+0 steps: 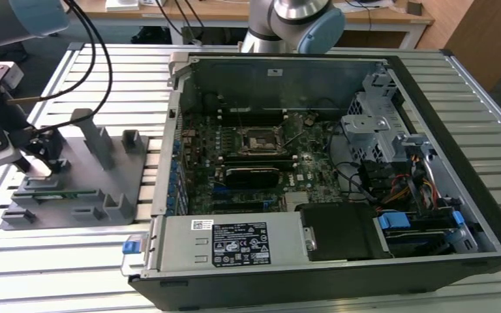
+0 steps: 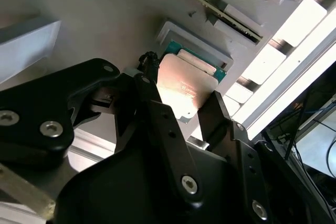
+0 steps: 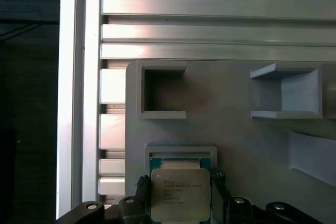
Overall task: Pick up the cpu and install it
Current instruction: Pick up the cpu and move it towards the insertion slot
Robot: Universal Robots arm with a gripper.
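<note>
The cpu (image 3: 181, 195), a small square chip with a pale metal top and a green rim, lies in a shallow pocket of the grey plastic tray (image 3: 236, 135). In both wrist views my gripper (image 3: 180, 181) has a black finger against each side of the metal top. The second wrist view shows the cpu (image 2: 185, 85) between those fingers (image 2: 216, 109), still low against the tray (image 2: 105, 14). In the exterior view the gripper (image 1: 40, 171) hangs over the tray (image 1: 102, 195) at the exterior view's left. The motherboard socket (image 1: 258, 140) sits inside the open computer case (image 1: 425, 150).
A long green memory stick (image 1: 55, 193) lies in a slot of the tray near the gripper. Upright grey posts (image 1: 89, 134) stand on the tray. Cables (image 1: 102, 72) hang near the arm. Drive bays and wiring (image 1: 390, 176) fill the case's right side.
</note>
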